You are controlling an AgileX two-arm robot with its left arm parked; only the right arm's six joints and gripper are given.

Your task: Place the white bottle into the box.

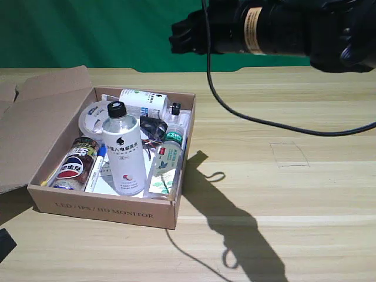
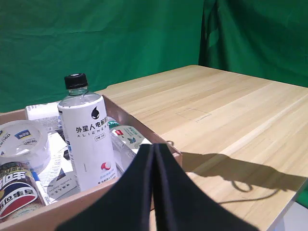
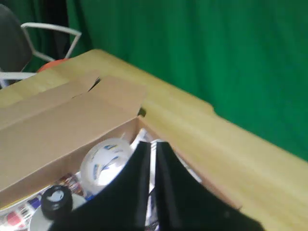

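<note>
Upright inside box [image 1: 106, 208], white bottle [image 1: 124, 154].

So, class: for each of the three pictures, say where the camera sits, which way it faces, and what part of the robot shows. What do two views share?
Exterior view: off the arms, looking down at the table; the right arm's hand hangs above the box.
Left wrist view: low beside the box, facing the white bottle; parked dark fingers in front.
Right wrist view: above the box, looking down past its shut hand.
Shared: the bottle's black cap and tape roll.
</note>
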